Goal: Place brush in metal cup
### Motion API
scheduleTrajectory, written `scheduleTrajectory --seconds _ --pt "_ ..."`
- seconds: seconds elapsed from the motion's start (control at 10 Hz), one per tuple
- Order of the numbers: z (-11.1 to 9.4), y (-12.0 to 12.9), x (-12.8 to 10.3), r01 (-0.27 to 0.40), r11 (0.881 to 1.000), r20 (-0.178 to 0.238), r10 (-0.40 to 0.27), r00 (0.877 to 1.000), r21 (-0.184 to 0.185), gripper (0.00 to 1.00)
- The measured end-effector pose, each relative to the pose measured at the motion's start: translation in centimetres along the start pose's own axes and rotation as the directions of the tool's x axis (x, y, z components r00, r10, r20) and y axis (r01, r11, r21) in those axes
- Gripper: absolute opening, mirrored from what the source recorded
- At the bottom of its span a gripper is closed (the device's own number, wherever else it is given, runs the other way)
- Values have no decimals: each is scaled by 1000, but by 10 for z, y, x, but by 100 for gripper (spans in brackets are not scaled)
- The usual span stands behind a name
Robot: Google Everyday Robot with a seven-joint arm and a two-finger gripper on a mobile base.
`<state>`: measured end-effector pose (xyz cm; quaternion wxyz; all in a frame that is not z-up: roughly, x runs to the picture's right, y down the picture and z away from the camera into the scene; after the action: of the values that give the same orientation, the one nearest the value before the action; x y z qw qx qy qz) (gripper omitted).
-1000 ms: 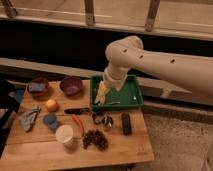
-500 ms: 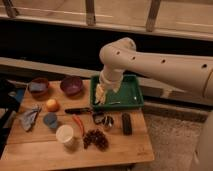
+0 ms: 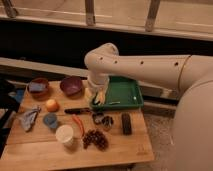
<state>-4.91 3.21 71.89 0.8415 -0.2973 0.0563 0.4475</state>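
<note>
The brush [image 3: 78, 110] lies flat on the wooden table [image 3: 45, 150], its black handle pointing left and its head to the right. The metal cup [image 3: 98, 118] stands just right of the brush head, small and shiny. My gripper [image 3: 97, 98] hangs from the white arm [image 3: 145, 65] over the left edge of the green tray [image 3: 122, 95], a little above and behind the brush head. It holds nothing that I can see.
A thin red chilli [image 3: 78, 124], a white cup [image 3: 65, 134], a blue cup [image 3: 50, 120], an orange [image 3: 52, 105], a purple bowl [image 3: 72, 86], a brown bowl [image 3: 38, 87], a grey cloth [image 3: 29, 119], a black block [image 3: 126, 123] and a dark cluster [image 3: 95, 139] are on the table.
The arm has swung a little to the left and the gripper has come down. The things on the table have not moved.
</note>
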Motion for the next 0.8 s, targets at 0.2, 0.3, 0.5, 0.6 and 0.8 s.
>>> scheduleTrajectory --seconds 0.2,0.3,0.5,0.6,0.8 --pt "10 21 -18 57 998 5 -57 998 -10 65" --pt "15 29 -28 76 997 16 -76 997 -13 65" --pt "14 50 -47 96 995 60 -94 994 -28 65" --pt "14 46 -46 94 995 59 -93 994 -21 65" --pt "14 45 -45 92 996 59 -91 994 -20 65"
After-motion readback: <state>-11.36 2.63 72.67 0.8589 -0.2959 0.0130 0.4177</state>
